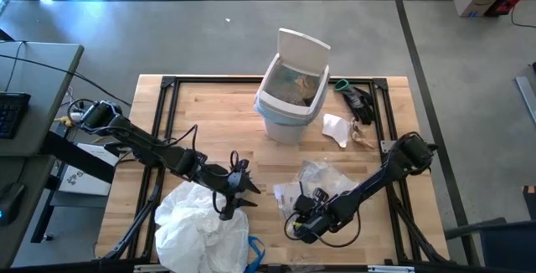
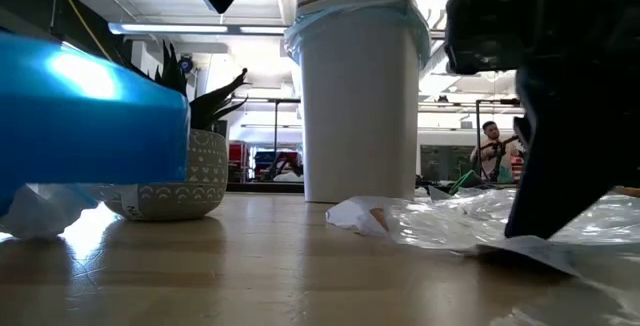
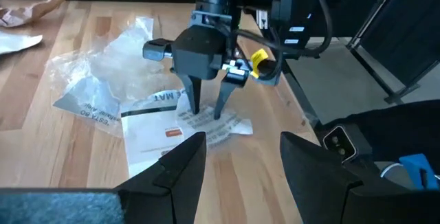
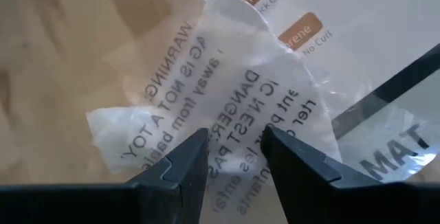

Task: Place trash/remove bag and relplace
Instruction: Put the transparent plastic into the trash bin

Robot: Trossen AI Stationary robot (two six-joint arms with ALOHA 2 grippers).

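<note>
The white bin (image 1: 289,97) stands at the table's far middle, lined with a light-blue bag (image 2: 350,18) and holding brown paper trash (image 1: 300,84). Clear plastic wrappers (image 1: 318,177) lie flat on the table in front of it. A white scrap (image 1: 337,129) and a brown piece (image 1: 365,137) lie to the bin's right. My right gripper (image 3: 206,113) is open, pointing down at one printed wrapper (image 4: 227,93). My left gripper (image 3: 240,159) hovers open and empty to the left. Beside it a crumpled whitish bag (image 1: 201,223) lies at the near left. My right gripper's open fingertips (image 3: 194,108) come down on the printed end of the clear wrapper (image 4: 234,114), from above and slanting. Nothing is pinched between them. The wrapper lies on the table, partly over a white printed sheet (image 3: 155,131).
A small spiky potted plant (image 2: 190,166) stands on the table near the left arm. A dark object (image 1: 356,99) lies at the far right by the black frame (image 1: 167,84). Bare wood shows between the bin and the wrappers.
</note>
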